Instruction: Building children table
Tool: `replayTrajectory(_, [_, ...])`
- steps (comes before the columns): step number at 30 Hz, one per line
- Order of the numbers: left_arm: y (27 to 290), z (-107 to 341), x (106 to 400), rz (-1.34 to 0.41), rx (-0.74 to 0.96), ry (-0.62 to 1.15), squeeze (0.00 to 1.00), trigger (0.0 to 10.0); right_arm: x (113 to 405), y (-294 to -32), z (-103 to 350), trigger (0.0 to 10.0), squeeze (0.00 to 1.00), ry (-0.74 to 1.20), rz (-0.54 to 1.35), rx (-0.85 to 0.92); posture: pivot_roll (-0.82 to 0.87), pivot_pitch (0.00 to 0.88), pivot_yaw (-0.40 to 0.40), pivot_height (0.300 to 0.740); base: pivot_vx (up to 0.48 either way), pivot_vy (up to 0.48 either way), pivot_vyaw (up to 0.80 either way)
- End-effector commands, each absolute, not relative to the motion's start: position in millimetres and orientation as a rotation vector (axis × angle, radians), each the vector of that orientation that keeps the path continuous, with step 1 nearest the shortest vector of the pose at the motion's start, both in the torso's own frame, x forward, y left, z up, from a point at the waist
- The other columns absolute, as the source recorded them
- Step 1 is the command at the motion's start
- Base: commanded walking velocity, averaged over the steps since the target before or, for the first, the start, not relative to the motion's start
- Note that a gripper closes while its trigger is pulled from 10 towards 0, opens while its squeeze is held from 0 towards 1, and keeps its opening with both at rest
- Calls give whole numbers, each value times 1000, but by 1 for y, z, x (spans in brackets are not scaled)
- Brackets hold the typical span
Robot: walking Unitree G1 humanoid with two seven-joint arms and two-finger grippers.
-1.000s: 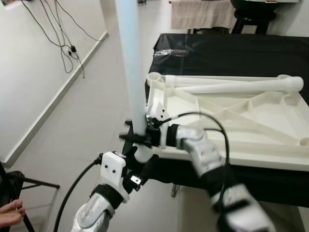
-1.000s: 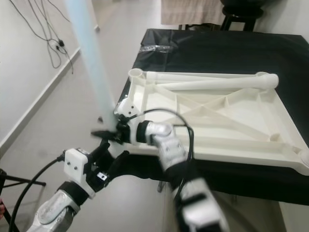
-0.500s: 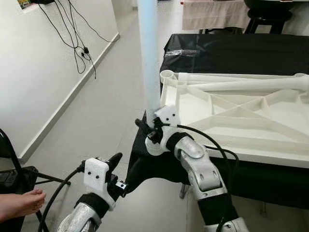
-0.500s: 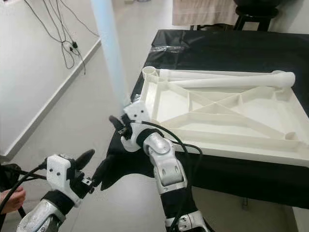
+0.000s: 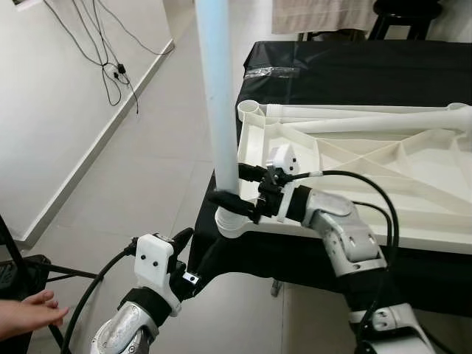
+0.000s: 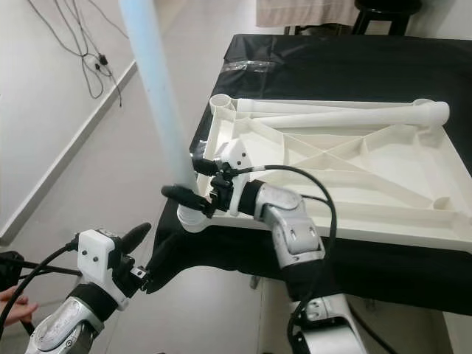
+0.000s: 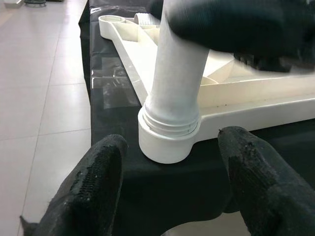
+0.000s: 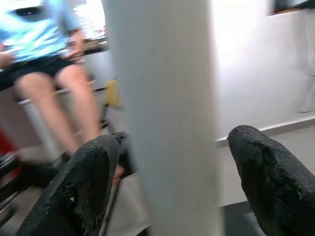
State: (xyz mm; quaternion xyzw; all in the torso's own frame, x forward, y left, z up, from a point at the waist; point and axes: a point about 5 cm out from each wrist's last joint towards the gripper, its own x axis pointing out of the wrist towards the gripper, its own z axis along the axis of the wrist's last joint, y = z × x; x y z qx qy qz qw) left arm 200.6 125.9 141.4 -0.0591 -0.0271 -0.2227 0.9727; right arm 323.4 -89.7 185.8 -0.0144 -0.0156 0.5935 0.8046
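A long pale-blue table leg (image 5: 218, 96) stands upright in the near-left corner socket (image 5: 233, 222) of the white table top (image 5: 413, 214), which lies upside down on a black-covered table (image 5: 354, 70). My right gripper (image 5: 237, 186) is open and straddles the leg just above the socket, with a small gap beside one finger (image 8: 266, 177). My left gripper (image 5: 193, 249) is open lower down, off the table's edge. Its fingers (image 7: 93, 182) point toward the socket (image 7: 167, 142) without touching it. A second white leg (image 5: 369, 122) lies across the table top's far side.
A person's hand (image 5: 29, 313) is at the lower left by a black stand (image 5: 51, 271). A seated person (image 8: 44, 54) is behind the leg in the right wrist view. Cables (image 5: 110, 66) hang on the left wall. A stool (image 5: 405, 11) stands beyond the table.
My left gripper has let go near the leg's base and barely moved. My right wrist has turned so its fingers reach sideways around the leg. The camera has shifted.
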Motion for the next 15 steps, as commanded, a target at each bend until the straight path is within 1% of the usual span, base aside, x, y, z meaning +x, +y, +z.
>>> replayTrajectory(1, [128, 135, 200, -439, -108, -22, 0, 10000, 323, -84, 184, 10000, 0, -27, 1332, -52, -23, 121, 77, 740, 0, 0, 0])
replayTrajectory(2, [129, 133, 202, -432, -105, -22, 0, 10000, 329, -81, 185, 10000, 0, -7, 1375, -61, -21, 116, 77, 740, 0, 0, 0])
replayTrajectory(3, [129, 132, 203, -427, -99, -21, 0, 10000, 333, -78, 186, 4431, 0, 13, 1412, -46, -18, 113, 76, 740, 0, 0, 0])
replayTrajectory(4, [129, 132, 203, -427, -99, -21, 0, 10000, 333, -78, 186, 4431, 0, 13, 1412, -46, -18, 113, 76, 740, 0, 0, 0])
replayTrajectory(5, [129, 132, 203, -426, -90, -20, 0, 10000, 336, -77, 186, 0, 0, 38, 1445, -37, -18, 113, 76, 740, 0, 0, 0])
replayTrajectory(7, [128, 131, 203, -432, -73, -19, 0, 10000, 341, -82, 183, 0, 0, 86, 1473, -42, -4, 105, 73, 740, 0, 0, 0])
replayTrajectory(12, [127, 131, 203, -436, -67, -18, 0, 10000, 345, -87, 182, 0, 0, 95, 1471, -41, -8, 104, 71, 740, 0, 0, 0])
replayTrajectory(13, [125, 130, 204, -435, -74, -19, 0, 10000, 344, -98, 181, 0, 0, 83, 1444, -27, -18, 104, 65, 740, 0, 0, 0])
replayTrajectory(15, [125, 130, 205, -434, -78, -19, 0, 10000, 343, -102, 180, 0, 0, 79, 1436, -26, -18, 104, 65, 740, 0, 0, 0])
